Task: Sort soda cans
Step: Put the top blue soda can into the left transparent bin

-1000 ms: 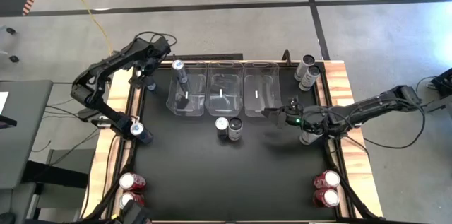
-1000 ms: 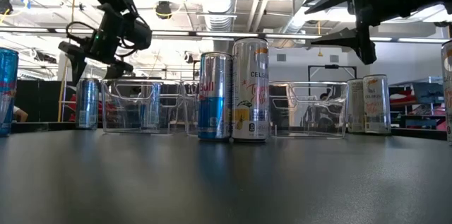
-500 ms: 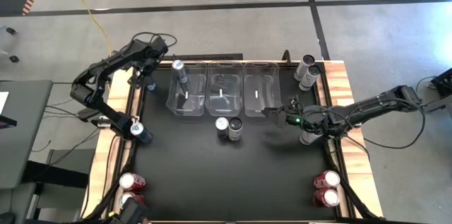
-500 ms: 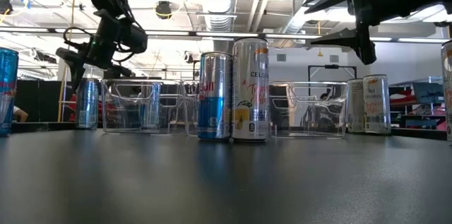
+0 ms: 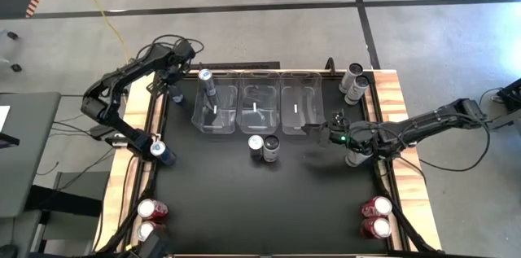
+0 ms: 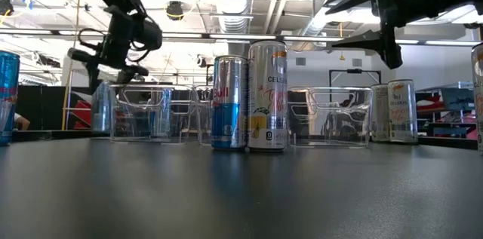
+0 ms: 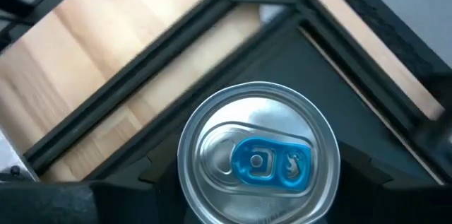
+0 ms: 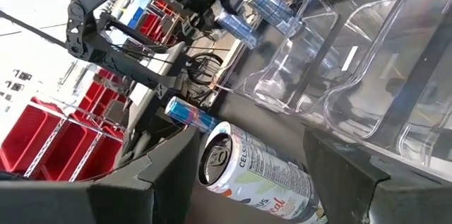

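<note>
arms: two, black, slim jointed links | cables: black, looped along links | right arm [image 5: 423, 124]: small green light near wrist

3 clear plastic bins [image 5: 256, 103] stand side by side in a row at the far side of a black table top [image 5: 269, 201]. Pale wooden borders [image 5: 399, 103] flank the table's left and right edges. Red storage bins [image 8: 35, 146] fill shelving in the room beyond.

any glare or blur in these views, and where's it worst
Low view: bright ceiling lights behind turn the left gripper and right gripper into silhouettes. Left wrist view: the blue-tabbed can top is fairly sharp, the wooden table edge soft. Right wrist view: upper corner washed out white; glare on the clear bins.
</note>
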